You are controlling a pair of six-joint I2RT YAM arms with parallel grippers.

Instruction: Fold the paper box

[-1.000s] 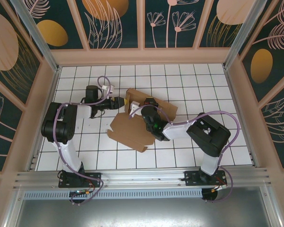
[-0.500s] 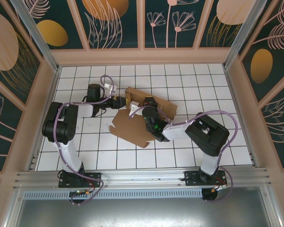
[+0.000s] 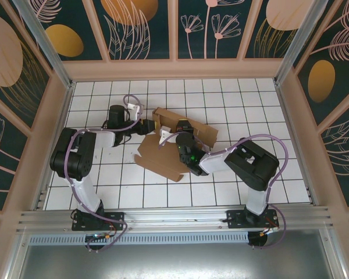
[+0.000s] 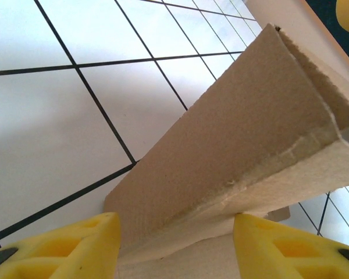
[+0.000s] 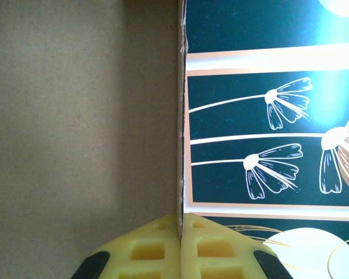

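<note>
Pinching the paper box (image 5: pixel 81 116) edge-on, right fingers (image 5: pixel 148 251) meet in wrist view.

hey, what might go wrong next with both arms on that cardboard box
1. The right end effector is shut on just a thin edge of the paper box. A hard pull might tear the edge or let it slip out.
2. The left end effector straddles a raised flap with its jaws open. Closing off-centre may crumple the flap instead of bending it along its crease.
</note>
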